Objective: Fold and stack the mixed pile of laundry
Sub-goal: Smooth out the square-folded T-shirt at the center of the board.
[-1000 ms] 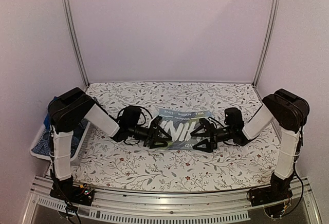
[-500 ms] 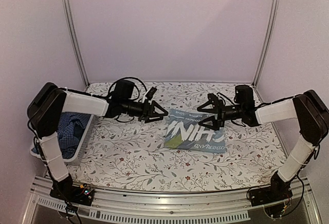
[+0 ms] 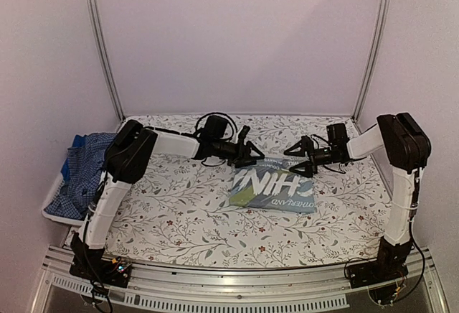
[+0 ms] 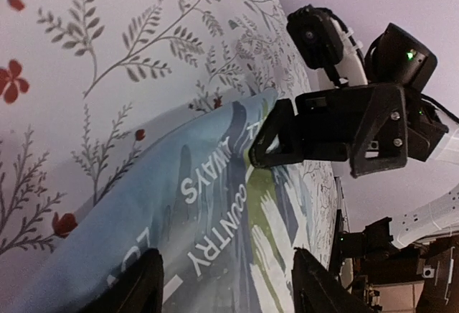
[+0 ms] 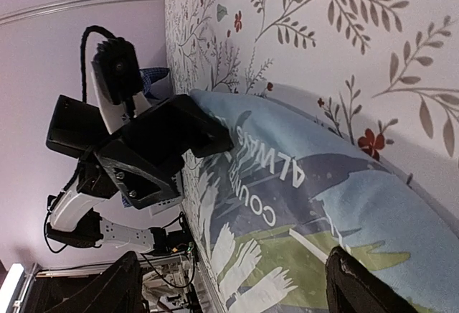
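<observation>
The left end effector [image 3: 252,156] and right end effector [image 3: 297,159] hover spread at eleven and one o'clock of the folded printed shirt [image 3: 276,191].

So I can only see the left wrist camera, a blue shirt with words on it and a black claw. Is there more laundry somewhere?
Observer: Yes. The top view shows a checked blue pile heaped in a white basket beside the table's left edge.
Operator: Is my shirt folded?
Observer: Yes, the printed shirt lies as a neat rectangle.
Operator: Where's my own claw?
Observer: The left gripper is at the shirt's far edge, facing the right gripper.
</observation>
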Robot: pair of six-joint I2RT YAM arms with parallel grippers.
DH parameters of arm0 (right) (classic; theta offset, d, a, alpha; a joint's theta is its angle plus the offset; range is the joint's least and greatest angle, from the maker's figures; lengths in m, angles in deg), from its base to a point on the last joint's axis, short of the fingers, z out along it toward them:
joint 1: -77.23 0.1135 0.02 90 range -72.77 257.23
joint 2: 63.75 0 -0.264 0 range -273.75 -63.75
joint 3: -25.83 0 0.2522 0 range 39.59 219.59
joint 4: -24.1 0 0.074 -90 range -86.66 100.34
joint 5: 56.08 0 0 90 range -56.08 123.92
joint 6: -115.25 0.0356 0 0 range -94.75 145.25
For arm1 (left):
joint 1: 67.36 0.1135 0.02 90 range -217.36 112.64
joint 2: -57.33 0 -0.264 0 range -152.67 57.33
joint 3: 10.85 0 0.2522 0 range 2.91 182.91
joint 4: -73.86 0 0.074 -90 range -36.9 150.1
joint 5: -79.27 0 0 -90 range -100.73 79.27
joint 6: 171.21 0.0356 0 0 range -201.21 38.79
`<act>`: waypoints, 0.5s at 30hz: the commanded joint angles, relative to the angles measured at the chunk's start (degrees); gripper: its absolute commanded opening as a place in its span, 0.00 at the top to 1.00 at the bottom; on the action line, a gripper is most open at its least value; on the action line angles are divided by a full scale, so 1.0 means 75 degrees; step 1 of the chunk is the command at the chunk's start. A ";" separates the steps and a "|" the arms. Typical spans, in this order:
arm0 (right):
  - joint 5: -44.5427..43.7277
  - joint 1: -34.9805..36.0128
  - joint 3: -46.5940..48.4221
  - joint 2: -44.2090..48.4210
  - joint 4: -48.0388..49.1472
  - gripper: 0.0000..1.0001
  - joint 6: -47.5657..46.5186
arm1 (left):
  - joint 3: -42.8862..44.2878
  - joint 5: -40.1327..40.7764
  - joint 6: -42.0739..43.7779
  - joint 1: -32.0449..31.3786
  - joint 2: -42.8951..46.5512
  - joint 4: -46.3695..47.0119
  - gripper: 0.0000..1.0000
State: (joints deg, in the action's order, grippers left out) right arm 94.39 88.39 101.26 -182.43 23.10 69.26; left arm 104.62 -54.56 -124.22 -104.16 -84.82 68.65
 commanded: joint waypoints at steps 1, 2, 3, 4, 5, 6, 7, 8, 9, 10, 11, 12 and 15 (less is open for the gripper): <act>-0.0349 0.0161 0.1050 -0.0997 -0.0591 0.12 -0.0716 | -0.0423 0.0539 -0.0618 0.0267 -0.0109 -0.0071 0.40; -0.0326 0.0296 0.1288 -0.1135 -0.0604 0.12 -0.0686 | -0.0836 0.0606 -0.0764 0.0378 0.0022 0.0150 0.40; -0.0291 0.0461 0.1505 -0.1363 -0.0607 0.12 -0.0623 | -0.1288 0.0641 -0.0907 0.0507 0.0189 0.0409 0.40; -0.0241 0.0656 0.1746 -0.1505 -0.0610 0.12 -0.0572 | -0.1674 0.0650 -0.0969 0.0643 0.0342 0.0582 0.40; -0.0209 0.0838 0.1969 -0.1687 -0.0602 0.12 -0.0479 | -0.2034 0.0664 -0.0985 0.0805 0.0494 0.0676 0.40; -0.0184 0.0975 0.2163 -0.1800 -0.0593 0.12 -0.0416 | -0.2340 0.0653 -0.0952 0.0966 0.0629 0.0692 0.40; -0.0162 0.1058 0.2311 -0.1928 -0.0528 0.12 -0.0273 | -0.2570 0.0646 -0.0890 0.1105 0.0782 0.0721 0.40; -0.0128 0.1078 0.2378 -0.1944 -0.0392 0.12 -0.0154 | -0.2813 0.0635 -0.0753 0.1239 0.0959 0.0775 0.40; -0.0104 0.1064 0.2451 -0.1890 -0.0263 0.12 0.0036 | -0.2976 0.0579 -0.0602 0.1356 0.1150 0.0796 0.40; -0.0086 0.1026 0.2554 -0.1749 -0.0270 0.12 0.0189 | -0.3090 0.0552 -0.0403 0.1413 0.1383 0.0756 0.39; -0.0047 0.0978 0.2664 -0.1622 -0.0320 0.12 0.0240 | -0.3111 0.0588 -0.0071 0.1440 0.1625 0.0546 0.38; -0.0015 0.0915 0.2745 -0.1403 -0.0415 0.12 0.0269 | -0.3055 0.0663 0.0281 0.1438 0.1870 0.0309 0.37; 0.0153 0.0693 0.2822 -0.0520 -0.0657 0.12 0.0325 | -0.3011 0.0924 0.1238 0.1346 0.2734 -0.0374 0.34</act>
State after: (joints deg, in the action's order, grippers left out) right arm 94.65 96.65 120.41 -193.97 20.36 69.87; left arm 82.46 -51.48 -124.78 -93.82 -72.38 72.90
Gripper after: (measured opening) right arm 0.879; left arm 0.645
